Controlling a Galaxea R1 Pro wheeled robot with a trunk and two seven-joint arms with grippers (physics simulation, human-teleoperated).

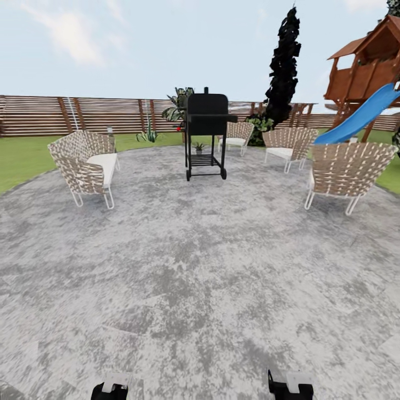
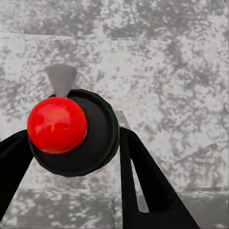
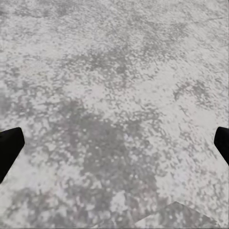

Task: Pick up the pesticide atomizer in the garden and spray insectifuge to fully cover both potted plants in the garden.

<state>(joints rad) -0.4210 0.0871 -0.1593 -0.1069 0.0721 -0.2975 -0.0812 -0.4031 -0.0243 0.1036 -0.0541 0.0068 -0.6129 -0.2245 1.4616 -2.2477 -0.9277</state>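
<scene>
In the left wrist view the pesticide atomizer (image 2: 90, 143) is seen end-on: a round dark body with a red knob (image 2: 57, 125) and a grey spout. It sits between the black fingers (image 2: 143, 181) of my left gripper (image 2: 71, 162), which is shut on it. My left gripper (image 1: 110, 390) hangs low over the grey patio (image 1: 200, 266). My right gripper (image 1: 290, 385) is open over bare paving, its fingertips (image 3: 9, 148) spread wide. Far ahead, a small potted plant (image 1: 198, 147) shows beyond the grill's legs. A second low green rosette (image 1: 149, 135) stands near the fence. No specks of insectifuge are visible.
A black grill (image 1: 206, 133) stands at the patio's far side. Woven chairs ring the patio: one at the left (image 1: 86, 166), one at the right (image 1: 347, 169), two at the back (image 1: 286, 144). A slatted fence (image 1: 83, 115), a dark tall tree (image 1: 283, 61) and a playhouse with a blue slide (image 1: 361, 114) lie beyond.
</scene>
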